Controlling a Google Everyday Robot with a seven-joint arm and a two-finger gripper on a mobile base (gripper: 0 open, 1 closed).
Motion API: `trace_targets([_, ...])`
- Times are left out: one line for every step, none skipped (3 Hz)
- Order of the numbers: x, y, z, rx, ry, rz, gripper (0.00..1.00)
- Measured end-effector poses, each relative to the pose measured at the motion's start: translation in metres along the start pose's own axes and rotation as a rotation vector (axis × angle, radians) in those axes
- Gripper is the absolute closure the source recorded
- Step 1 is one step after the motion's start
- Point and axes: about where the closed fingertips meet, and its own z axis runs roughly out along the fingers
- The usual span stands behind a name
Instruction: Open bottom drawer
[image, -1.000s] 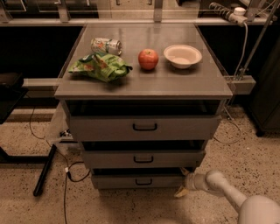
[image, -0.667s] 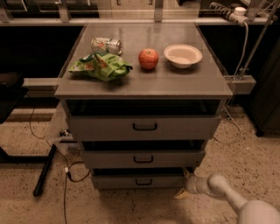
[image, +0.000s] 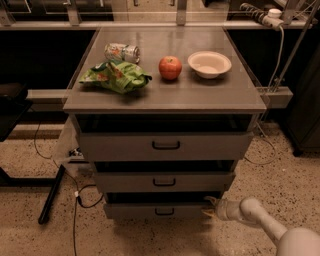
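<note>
The bottom drawer (image: 131, 211) looks stiff and heavy; best gripped by its handle (image: 164, 212). The gripper (image: 207, 207), jaws spread, sits at the drawer's right end.

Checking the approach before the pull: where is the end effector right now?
In the camera view, the end effector sits low and right of centre, at the right end of the bottom drawer front, under the two larger drawers.

White gripper (image: 208, 206) beside grey bottom drawer (image: 145, 211); red apple (image: 170, 67), green bag (image: 116, 76).
</note>
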Motion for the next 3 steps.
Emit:
trace_targets([-0.0060, -0.0024, -0.0063, 0.000, 0.000, 0.000, 0.88])
trace_targets([-0.0098, -0.0042, -0.0107, 0.000, 0.000, 0.000, 1.00])
trace_targets([-0.0098, -0.0042, -0.0106, 0.000, 0.000, 0.000, 0.82])
